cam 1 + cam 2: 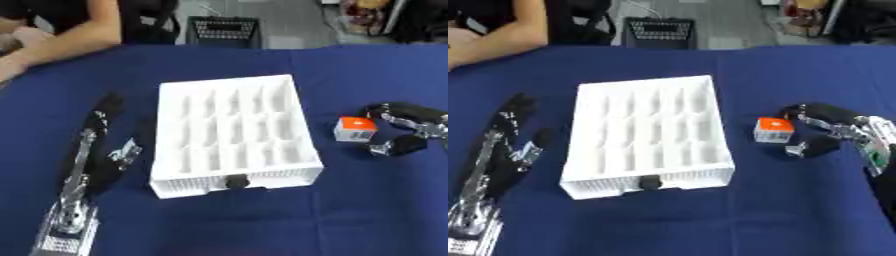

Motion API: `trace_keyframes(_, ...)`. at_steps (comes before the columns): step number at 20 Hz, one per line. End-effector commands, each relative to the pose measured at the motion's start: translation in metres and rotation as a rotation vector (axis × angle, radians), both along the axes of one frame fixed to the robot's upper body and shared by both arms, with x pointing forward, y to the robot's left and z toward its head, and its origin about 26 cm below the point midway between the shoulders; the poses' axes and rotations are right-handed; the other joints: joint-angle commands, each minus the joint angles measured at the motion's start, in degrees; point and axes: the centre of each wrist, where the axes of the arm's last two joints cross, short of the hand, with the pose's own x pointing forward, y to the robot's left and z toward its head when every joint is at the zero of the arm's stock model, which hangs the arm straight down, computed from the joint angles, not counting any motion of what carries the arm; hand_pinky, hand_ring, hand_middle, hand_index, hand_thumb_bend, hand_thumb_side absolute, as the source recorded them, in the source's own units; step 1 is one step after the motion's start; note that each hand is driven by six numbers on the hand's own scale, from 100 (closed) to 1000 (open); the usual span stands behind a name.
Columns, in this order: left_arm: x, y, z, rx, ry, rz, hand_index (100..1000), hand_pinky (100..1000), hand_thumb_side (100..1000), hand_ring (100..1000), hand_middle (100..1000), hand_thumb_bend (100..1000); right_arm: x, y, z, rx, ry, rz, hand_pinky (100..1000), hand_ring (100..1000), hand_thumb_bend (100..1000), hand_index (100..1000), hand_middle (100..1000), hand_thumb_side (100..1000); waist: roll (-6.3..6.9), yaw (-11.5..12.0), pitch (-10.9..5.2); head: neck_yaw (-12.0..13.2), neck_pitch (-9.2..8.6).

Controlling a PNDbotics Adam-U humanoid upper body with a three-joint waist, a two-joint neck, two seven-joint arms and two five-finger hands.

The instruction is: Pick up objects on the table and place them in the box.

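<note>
**Operator:** Reaching in with my right hand (833, 131), I have its fingers (800, 111) spread wide, one arching over the far side and the thumb low on the near side, so the little cube sits just off their tips. They have hold of nothing yet; I cannot tell if a tip is touching it.

**Observer:** Which cube?

**Operator:** An orange-and-white one (354, 129), on the blue tablecloth (367, 210), just beyond my fingertips toward the box. I count one loose object only.

**Observer:** And the box?

**Operator:** One white compartmented box (229, 132), farther out past the cube from those fingers, with a dark knob (236, 182) on its near wall. Its cells look empty to me, so I judge the job is barely begun. The cube lies close to the box's side, which I think makes for a short carry.

**Observer:** Your other hand?

**Operator:** My left hand (103, 145) hovers above the cloth beside the box's other wall, fingers straight and relaxed, holding nothing. I judge it idle there, parked clear of the work.
</note>
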Motion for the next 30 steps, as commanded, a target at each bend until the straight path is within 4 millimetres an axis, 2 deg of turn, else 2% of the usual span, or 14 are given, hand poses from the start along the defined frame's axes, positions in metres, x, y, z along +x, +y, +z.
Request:
trace_keyframes(1, 0.000, 0.001, 0.006, 0.003, -0.021, -0.006, 1000, 1000, 651, 928, 908, 788, 0.001, -0.006, 0.012, -0.040, -0.009, 0.026, 1000, 845, 378, 876, 763, 721, -0.05, 0.00, -0.94, -0.55, -0.30)
trace_keyframes(3, 0.000, 0.001, 0.006, 0.003, -0.021, -0.006, 1000, 1000, 652, 928, 908, 788, 0.001, -0.005, 0.012, -0.037, -0.019, 0.030, 1000, 833, 365, 865, 742, 711, -0.06, -0.01, -0.96, -0.57, -0.31)
trace_keyframes(4, 0.000, 0.001, 0.006, 0.003, -0.021, -0.006, 1000, 1000, 657, 928, 908, 782, 0.001, -0.005, 0.013, -0.031, -0.029, 0.032, 976, 790, 325, 812, 668, 677, -0.06, -0.02, -0.97, -0.57, -0.32)
trace_keyframes(5, 0.000, 0.001, 0.006, 0.002, -0.020, -0.006, 1000, 1000, 658, 928, 908, 781, 0.001, -0.005, 0.013, -0.021, -0.045, 0.033, 965, 777, 315, 799, 649, 669, -0.06, -0.02, -0.97, -0.58, -0.33)
trace_keyframes(6, 0.000, 0.001, 0.006, 0.002, -0.020, -0.006, 1000, 1000, 661, 928, 908, 777, 0.001, -0.005, 0.015, -0.008, -0.066, 0.030, 904, 708, 240, 727, 565, 621, -0.06, -0.03, -0.97, -0.57, -0.32)
trace_keyframes(7, 0.000, 0.001, 0.006, 0.002, -0.020, -0.006, 1000, 1000, 661, 928, 908, 777, 0.001, -0.005, 0.016, 0.008, -0.093, 0.024, 897, 699, 228, 717, 554, 616, -0.06, -0.03, -0.97, -0.56, -0.33)
trace_keyframes(8, 0.000, 0.001, 0.006, 0.002, -0.020, -0.005, 1000, 1000, 663, 928, 908, 774, 0.001, -0.005, 0.017, 0.025, -0.122, 0.017, 835, 620, 149, 617, 469, 578, -0.06, -0.03, -0.96, -0.53, -0.33)
trace_keyframes(9, 0.000, 0.001, 0.006, 0.001, -0.021, -0.004, 1000, 1000, 663, 928, 908, 774, 0.000, -0.005, 0.017, 0.042, -0.151, 0.009, 808, 598, 100, 567, 432, 558, -0.06, -0.04, -0.95, -0.50, -0.31)
trace_keyframes(13, 0.000, 0.000, 0.006, 0.001, -0.020, -0.005, 1000, 1000, 667, 928, 909, 768, -0.001, -0.007, 0.014, 0.078, -0.225, -0.016, 766, 567, 100, 484, 352, 521, -0.06, -0.05, -0.92, -0.47, -0.29)
trace_keyframes(19, 0.000, 0.000, 0.006, 0.002, -0.021, -0.005, 1000, 1000, 669, 928, 909, 765, -0.001, -0.007, 0.016, 0.092, -0.276, -0.010, 770, 567, 100, 484, 351, 522, -0.02, -0.11, -0.93, -0.39, -0.41)
trace_keyframes(21, 0.000, 0.000, 0.006, 0.002, -0.020, -0.005, 1000, 1000, 671, 928, 909, 763, 0.000, -0.003, 0.030, 0.112, -0.329, 0.019, 771, 569, 100, 486, 352, 516, -0.02, -0.16, -0.94, -0.32, -0.39)
trace_keyframes(24, 0.000, 0.001, 0.006, 0.003, -0.019, -0.004, 1000, 1000, 673, 929, 909, 760, 0.000, 0.009, 0.061, 0.153, -0.424, 0.090, 769, 570, 100, 488, 353, 495, -0.07, -0.29, -1.00, -0.40, -0.38)
trace_keyframes(28, 0.000, 0.001, 0.005, 0.005, -0.017, -0.005, 1000, 1000, 675, 929, 910, 757, -0.002, 0.035, 0.102, 0.206, -0.515, 0.212, 766, 577, 100, 494, 359, 480, -0.14, -0.44, -1.06, -0.50, -0.44)
trace_keyframes(30, 0.000, 0.001, 0.005, 0.006, -0.017, -0.008, 1000, 1000, 679, 929, 910, 755, -0.004, 0.056, 0.121, 0.224, -0.550, 0.304, 764, 583, 100, 498, 364, 474, -0.14, -0.43, -1.09, -0.66, -0.46)
